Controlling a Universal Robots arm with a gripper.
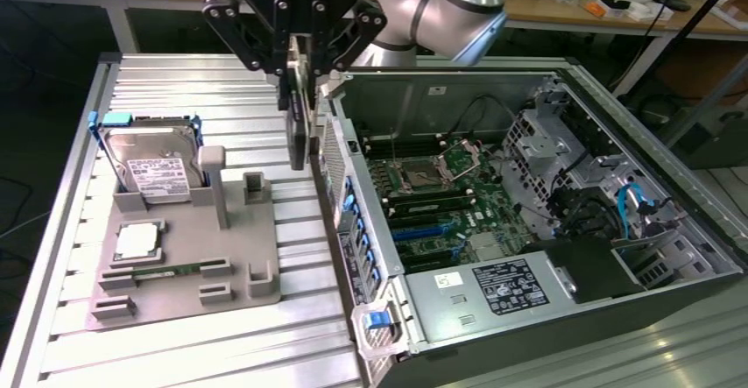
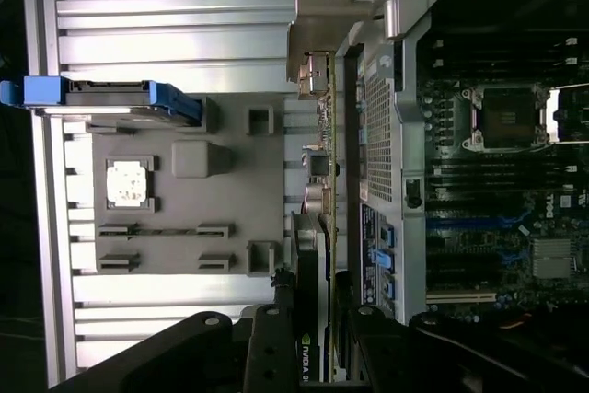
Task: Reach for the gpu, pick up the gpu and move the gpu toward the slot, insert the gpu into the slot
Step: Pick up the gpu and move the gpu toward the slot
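Observation:
My gripper (image 1: 301, 86) is shut on the gpu (image 1: 299, 138), a thin dark card that hangs on edge below the fingers. The card is in the air over the gap between the grey fixture plate (image 1: 175, 305) and the rear wall of the open computer case (image 1: 350, 222). In the wrist view the gpu (image 2: 322, 163) runs away from my gripper (image 2: 313, 306) edge-on, its metal bracket (image 2: 336, 16) at the far end. The motherboard (image 1: 450, 204) lies inside the case, with blue expansion slots (image 1: 426, 230) toward its near part.
On the fixture plate stand a silver hard drive (image 1: 152, 165) in a blue frame, a processor chip (image 1: 138, 241) and a small green memory stick (image 1: 170, 271). A drive cage and cables (image 1: 584, 169) take up the case's side toward the exterior view's right. The ribbed metal table (image 1: 210, 353) lies underneath.

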